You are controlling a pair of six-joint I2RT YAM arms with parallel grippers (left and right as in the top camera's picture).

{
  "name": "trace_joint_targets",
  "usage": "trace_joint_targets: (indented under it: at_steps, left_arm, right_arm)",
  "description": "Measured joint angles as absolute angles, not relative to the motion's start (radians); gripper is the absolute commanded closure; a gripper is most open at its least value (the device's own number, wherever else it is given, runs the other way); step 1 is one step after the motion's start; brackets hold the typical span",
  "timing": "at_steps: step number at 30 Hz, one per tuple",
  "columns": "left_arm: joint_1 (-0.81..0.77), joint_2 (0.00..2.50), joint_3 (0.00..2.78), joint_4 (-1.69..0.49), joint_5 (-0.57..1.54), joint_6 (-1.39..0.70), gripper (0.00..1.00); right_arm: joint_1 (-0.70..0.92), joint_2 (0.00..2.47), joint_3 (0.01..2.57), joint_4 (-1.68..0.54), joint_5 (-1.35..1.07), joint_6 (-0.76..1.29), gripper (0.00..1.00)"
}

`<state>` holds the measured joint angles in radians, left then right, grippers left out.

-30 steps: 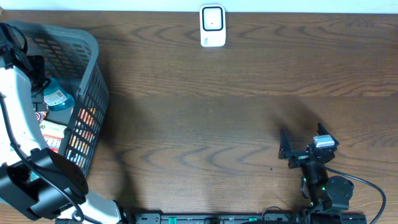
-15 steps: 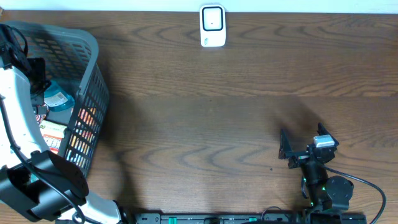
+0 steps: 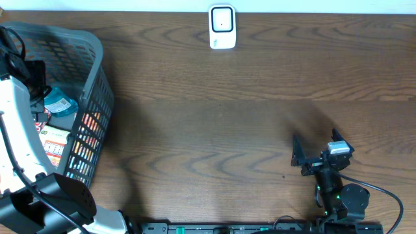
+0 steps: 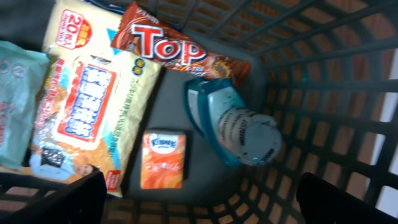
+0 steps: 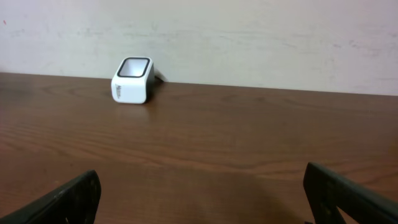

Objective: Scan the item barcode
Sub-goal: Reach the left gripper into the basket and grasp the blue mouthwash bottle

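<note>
The white barcode scanner stands at the table's far edge and appears in the right wrist view as the scanner, against the wall. A grey basket at the left holds the items: a teal round-lidded pack, a brown "Top" snack bag, a large wipes pack and a small orange box. My left gripper hovers open above them inside the basket, holding nothing. My right gripper is held open well above the table at the near right, nothing between its fingers.
A pale blue pack lies at the left of the basket floor. The basket's lattice wall rises close on the right of my left gripper. The left arm covers much of the basket from above.
The left arm has shifted slightly over the basket. The right arm has not moved.
</note>
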<state>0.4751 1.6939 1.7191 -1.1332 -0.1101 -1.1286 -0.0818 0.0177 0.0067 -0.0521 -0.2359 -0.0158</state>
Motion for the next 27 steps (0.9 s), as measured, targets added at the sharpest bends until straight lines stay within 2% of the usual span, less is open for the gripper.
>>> trace_joint_targets:
  at_steps: [8,27]
  left_arm:
    - [0.475,1.700,1.719,-1.005,-0.110,-1.129,0.02]
    - [0.476,1.910,1.719,-0.973,-0.110,-1.128,0.02]
  right_arm:
    - [-0.082,0.018,0.007,-0.052,-0.236,-0.016,0.01]
    - [-0.082,0.018,0.007,-0.052,-0.236,-0.016,0.01]
